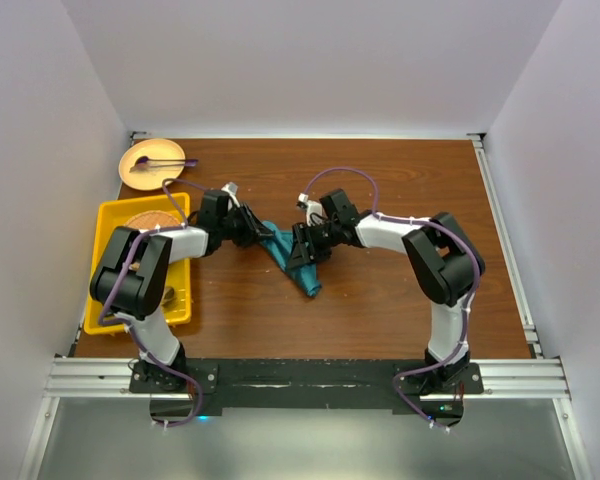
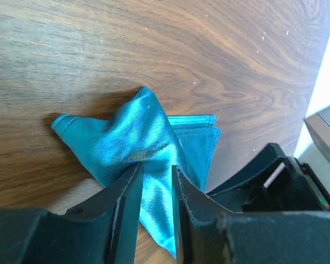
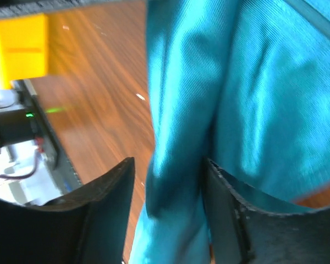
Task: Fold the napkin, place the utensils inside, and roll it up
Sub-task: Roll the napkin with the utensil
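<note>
The teal napkin (image 1: pixel 292 258) is bunched up mid-table between both grippers, with a tail trailing toward the near edge. My left gripper (image 1: pixel 258 237) is shut on a raised fold of the napkin (image 2: pixel 137 129), and the cloth fills the narrow gap between its jaws (image 2: pixel 155 168). My right gripper (image 1: pixel 303 245) is open around another fold of the napkin (image 3: pixel 253 82); the cloth touches one finger and stands off the other (image 3: pixel 168 162). I cannot make out any gold utensils in these views.
A yellow tray (image 1: pixel 108 225) holding a brown round item (image 1: pixel 150 218) stands at the left edge; its corner also shows in the right wrist view (image 3: pixel 19 47). Behind it is a tan plate (image 1: pixel 145 175) with a purple-ended stick (image 1: pixel 165 161). White walls surround the table.
</note>
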